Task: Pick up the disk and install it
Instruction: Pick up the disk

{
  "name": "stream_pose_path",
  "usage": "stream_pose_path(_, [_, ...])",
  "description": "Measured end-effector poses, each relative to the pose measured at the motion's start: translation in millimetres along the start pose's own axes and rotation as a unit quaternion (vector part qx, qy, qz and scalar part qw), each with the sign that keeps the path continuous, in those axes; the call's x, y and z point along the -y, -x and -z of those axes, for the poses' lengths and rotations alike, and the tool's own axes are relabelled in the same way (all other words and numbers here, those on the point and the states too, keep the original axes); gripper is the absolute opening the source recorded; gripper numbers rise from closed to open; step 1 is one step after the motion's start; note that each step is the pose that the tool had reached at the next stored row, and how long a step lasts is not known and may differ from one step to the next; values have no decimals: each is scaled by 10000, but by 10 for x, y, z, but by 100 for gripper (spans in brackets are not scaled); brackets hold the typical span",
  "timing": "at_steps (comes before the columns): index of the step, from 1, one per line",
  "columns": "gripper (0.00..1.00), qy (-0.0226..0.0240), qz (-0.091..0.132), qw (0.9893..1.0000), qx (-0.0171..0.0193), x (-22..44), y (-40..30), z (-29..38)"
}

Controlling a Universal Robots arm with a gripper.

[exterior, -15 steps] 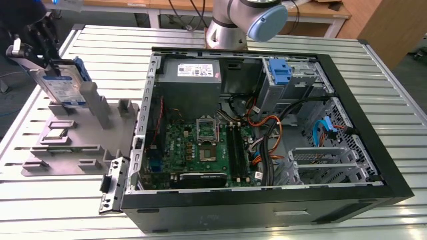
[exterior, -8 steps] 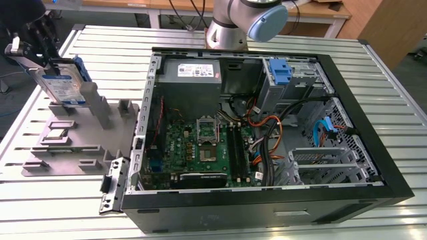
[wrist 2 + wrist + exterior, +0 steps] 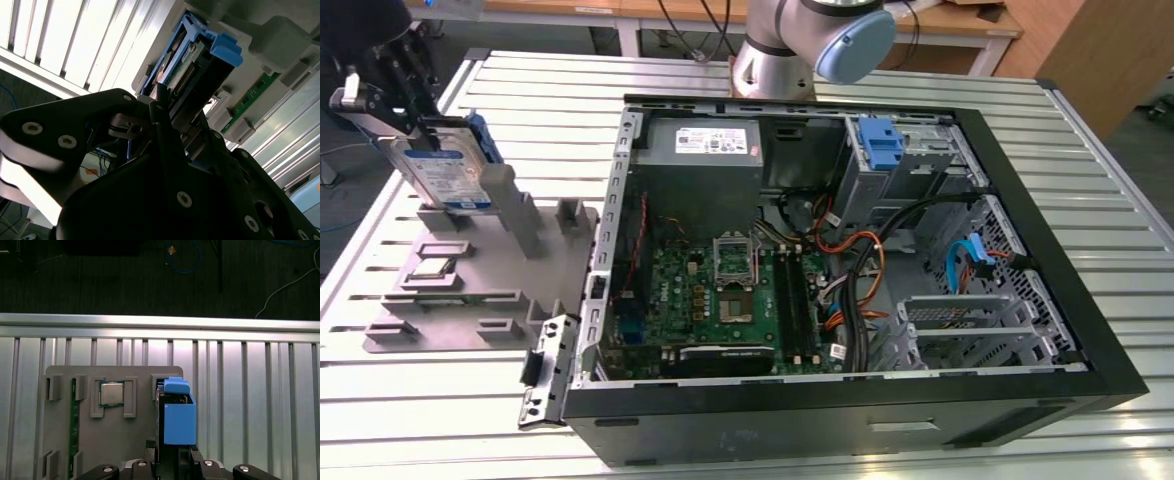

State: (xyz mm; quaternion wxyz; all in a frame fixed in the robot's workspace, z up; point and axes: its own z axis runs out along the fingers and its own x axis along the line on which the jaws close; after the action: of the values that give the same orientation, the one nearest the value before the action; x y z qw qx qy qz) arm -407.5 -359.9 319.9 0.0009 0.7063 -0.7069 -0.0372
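Observation:
The disk [image 3: 450,172], a silver drive with a blue-and-white label and blue side rails, stands on edge at the back of the grey holder block [image 3: 454,290] on the exterior view's left. My gripper [image 3: 424,130] reaches down onto its upper end and is shut on it. In the first wrist view the disk [image 3: 177,415] shows edge-on with its blue rail, between the black fingers of the gripper [image 3: 167,462]. In the second wrist view the fingers of the gripper [image 3: 170,107] flank the disk's [image 3: 187,60] end.
The open computer case [image 3: 1067,300] lies at the exterior view's right, with a grey power supply [image 3: 704,140], a blue latch [image 3: 883,143] and a metal drive cage [image 3: 974,330]. The holder block [image 3: 130,440] also carries a processor chip [image 3: 112,393] and a green memory stick [image 3: 74,430].

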Motion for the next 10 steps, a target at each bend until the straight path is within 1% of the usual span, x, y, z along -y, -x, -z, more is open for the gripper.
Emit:
stream_pose_path(3, [35,1,-1,10000,-1,-1,1,18])
stream_pose_path(5, [35,0,-1,10000,0,-3,3,46])
stream_pose_path(9, [35,0,0,10000,0,-7,7,132])
stream_pose_path(10, [35,0,-1,10000,-1,-10,9,180])
